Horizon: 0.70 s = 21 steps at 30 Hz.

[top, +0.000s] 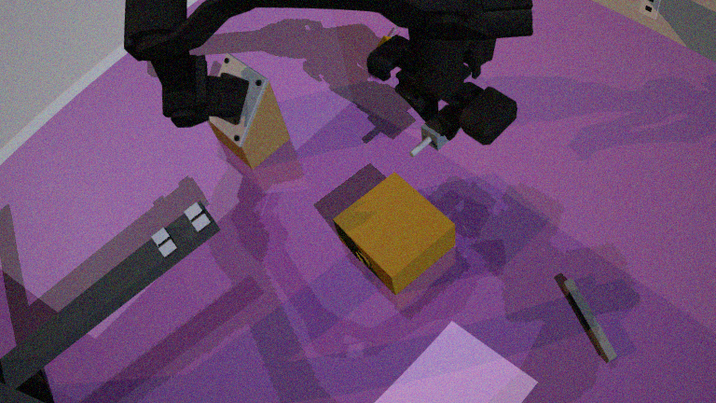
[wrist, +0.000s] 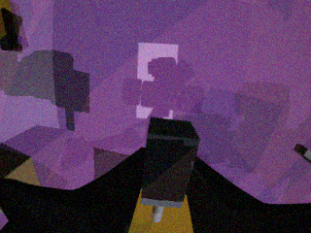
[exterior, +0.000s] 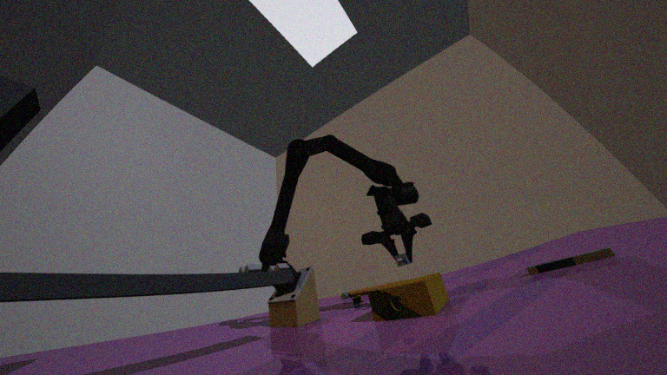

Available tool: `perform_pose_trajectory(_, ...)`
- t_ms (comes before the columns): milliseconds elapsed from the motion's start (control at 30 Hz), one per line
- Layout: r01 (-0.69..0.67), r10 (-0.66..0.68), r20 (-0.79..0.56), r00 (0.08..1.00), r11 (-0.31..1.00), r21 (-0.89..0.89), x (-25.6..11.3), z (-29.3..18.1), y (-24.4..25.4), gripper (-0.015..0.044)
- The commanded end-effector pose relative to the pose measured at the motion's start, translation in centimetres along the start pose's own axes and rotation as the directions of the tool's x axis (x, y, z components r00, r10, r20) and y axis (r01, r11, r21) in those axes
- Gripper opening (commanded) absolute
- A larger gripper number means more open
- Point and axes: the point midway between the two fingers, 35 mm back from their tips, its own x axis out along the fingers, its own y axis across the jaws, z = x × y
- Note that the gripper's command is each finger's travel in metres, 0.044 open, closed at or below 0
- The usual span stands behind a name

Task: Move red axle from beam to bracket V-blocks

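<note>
My gripper (top: 442,126) (exterior: 402,259) is shut on a small grey block (top: 434,138) (wrist: 167,165) with a pale pin (top: 420,146) (wrist: 156,214). It holds them in the air behind and above the yellow block (top: 395,214) (exterior: 435,292) (wrist: 141,220). That block has a dark side face with a ring mark; I cannot tell whether it is the beam. A long dark grey bar (top: 105,293) (exterior: 122,285), seemingly the bracket, carries two slotted white V-blocks (top: 164,242) (top: 197,216) near its end. No red shows on the held part or anywhere else.
The arm's base stands on a tan wedge-shaped block (top: 268,129) (exterior: 308,297) between the bar and the gripper. A narrow stick (top: 588,319) (exterior: 590,255) lies to the right. A pale reflection of the ceiling light shows in front. An orange handle (top: 385,39) shows behind the gripper.
</note>
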Motion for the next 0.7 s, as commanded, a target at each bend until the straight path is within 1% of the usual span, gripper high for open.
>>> perform_pose_trajectory(0, 0.008, -0.008, 0.001, 1.0, 1.0, -0.016, -0.2, 0.2, -1.9, 0.0)
perform_pose_trajectory(167, 0.008, -0.008, 0.0, 1.0, 1.0, -0.028, -0.2, 0.2, -3.6, 0.0)
perform_pose_trajectory(367, 0.008, -0.008, 0.0, 1.0, 1.0, -0.029, -0.1, 0.2, -3.7, 0.0)
perform_pose_trajectory(667, 0.009, -0.009, 0.0, 1.0, 1.0, -0.029, 1.4, 0.3, -3.8, 0.0)
